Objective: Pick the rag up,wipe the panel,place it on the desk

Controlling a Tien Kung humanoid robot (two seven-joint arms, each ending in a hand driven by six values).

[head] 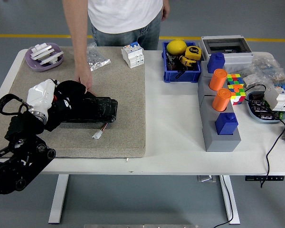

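Note:
A long black panel [90, 109] lies on the beige mat [126, 99], with a small white connector [96, 136] on wires at its near side. My left hand [61, 100], white-backed, is shut on a dark bunched rag [70, 90] and presses it onto the panel's left part. A person's hand [83, 80] rests at the panel's far edge, right beside my hand. My right arm is out of view.
A purple dish [43, 56] with white parts, a plastic bag [96, 58] and a white breaker [132, 54] stand at the mat's far edge. To the right are a blue bin [180, 73], grey blocks with orange cylinders [219, 90], a colour cube [235, 87] and cables.

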